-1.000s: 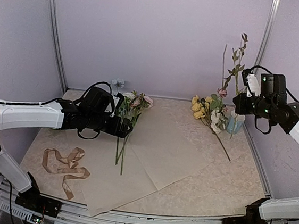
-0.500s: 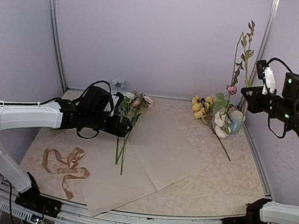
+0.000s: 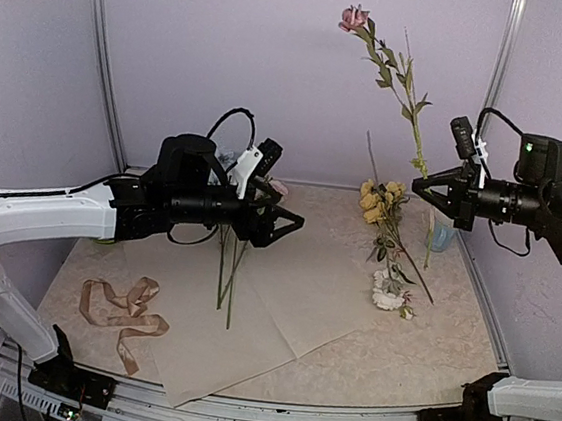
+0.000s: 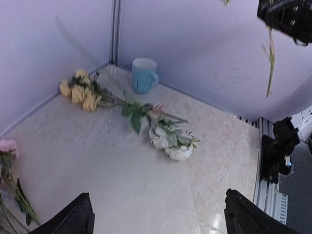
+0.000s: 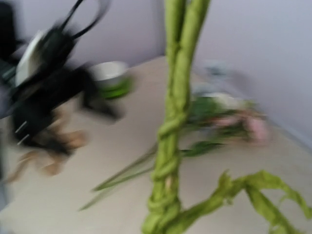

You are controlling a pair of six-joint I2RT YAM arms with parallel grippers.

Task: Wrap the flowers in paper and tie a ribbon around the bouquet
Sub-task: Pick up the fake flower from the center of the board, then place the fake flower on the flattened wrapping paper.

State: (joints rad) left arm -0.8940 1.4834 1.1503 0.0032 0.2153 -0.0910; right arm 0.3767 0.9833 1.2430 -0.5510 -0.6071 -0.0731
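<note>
- My right arm (image 3: 523,201) has hoisted a pink-tipped stem (image 3: 408,108) high, jaws clenched on it.
- My left arm (image 3: 187,199) lifted off the flowers (image 3: 224,270), jaws released.

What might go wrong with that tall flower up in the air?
The right gripper pinches the tall pink flower low on its stem, so it could tip or slip out. Its dangling stem end hangs near the cup and might knock it. Heading for the paper, it might bump the open left gripper.
</note>
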